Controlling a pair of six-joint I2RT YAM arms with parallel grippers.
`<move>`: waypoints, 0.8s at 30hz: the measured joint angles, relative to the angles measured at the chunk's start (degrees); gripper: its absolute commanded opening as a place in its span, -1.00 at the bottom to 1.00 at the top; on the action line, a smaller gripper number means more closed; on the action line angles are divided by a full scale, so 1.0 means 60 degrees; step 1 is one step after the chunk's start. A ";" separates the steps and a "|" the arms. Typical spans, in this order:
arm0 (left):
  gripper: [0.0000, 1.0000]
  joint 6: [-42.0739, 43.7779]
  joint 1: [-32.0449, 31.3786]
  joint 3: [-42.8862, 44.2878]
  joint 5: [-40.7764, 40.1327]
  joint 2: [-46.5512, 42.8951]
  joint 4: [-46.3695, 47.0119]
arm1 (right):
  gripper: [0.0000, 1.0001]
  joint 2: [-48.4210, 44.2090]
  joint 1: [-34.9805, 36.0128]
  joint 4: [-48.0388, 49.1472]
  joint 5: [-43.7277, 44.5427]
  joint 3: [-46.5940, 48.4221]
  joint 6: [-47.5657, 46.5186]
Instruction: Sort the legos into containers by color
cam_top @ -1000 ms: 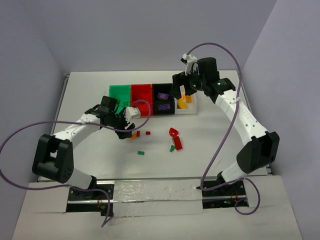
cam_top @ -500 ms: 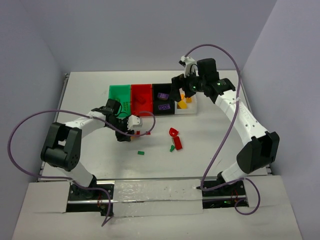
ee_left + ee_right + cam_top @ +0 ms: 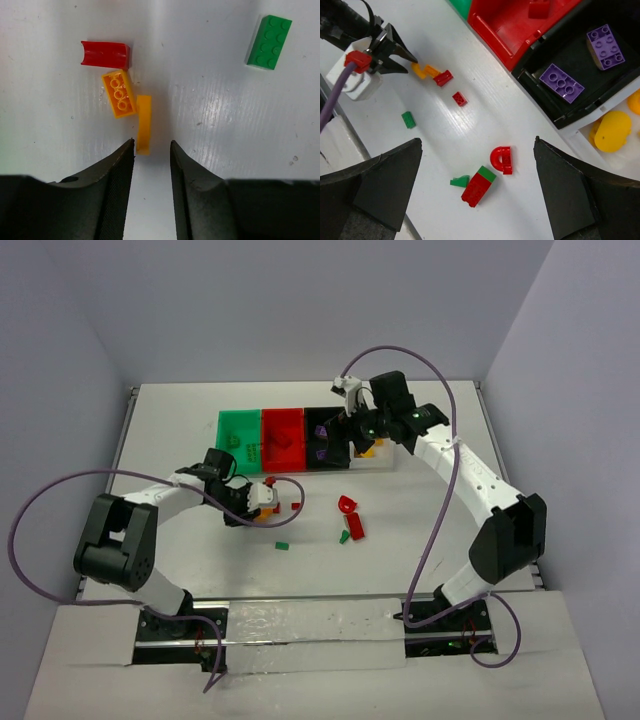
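L arm (image 3: pixel 165 492) low, forearm near-horizontal, reaching to the robot's right. Left gripper (image 3: pixel 152 144) angled down, jaws a narrow gap apart. R arm (image 3: pixel 470 475) raised, elbow bent, reaching fwd-left. Right gripper (image 3: pixel 478 142) hangs high, jaws spread wide.

The top view looks down over the whole table (image 3: pixel 170 425). The left wrist view looks down at a slant, close. The right wrist view, higher, shares its orange bricks (image 3: pixel 427 71).

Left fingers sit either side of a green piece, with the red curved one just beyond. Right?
No. The piece between the left fingers is orange, not green, as the left wrist view shows. The red curved one does lie just beyond.
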 measured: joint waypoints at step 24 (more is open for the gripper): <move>-0.62 -0.0876 0.0008 -0.0376 0.0397 -0.0424 0.0779 | 0.99 0.0247 0.0081 -0.0041 0.0027 -0.0064 -0.0063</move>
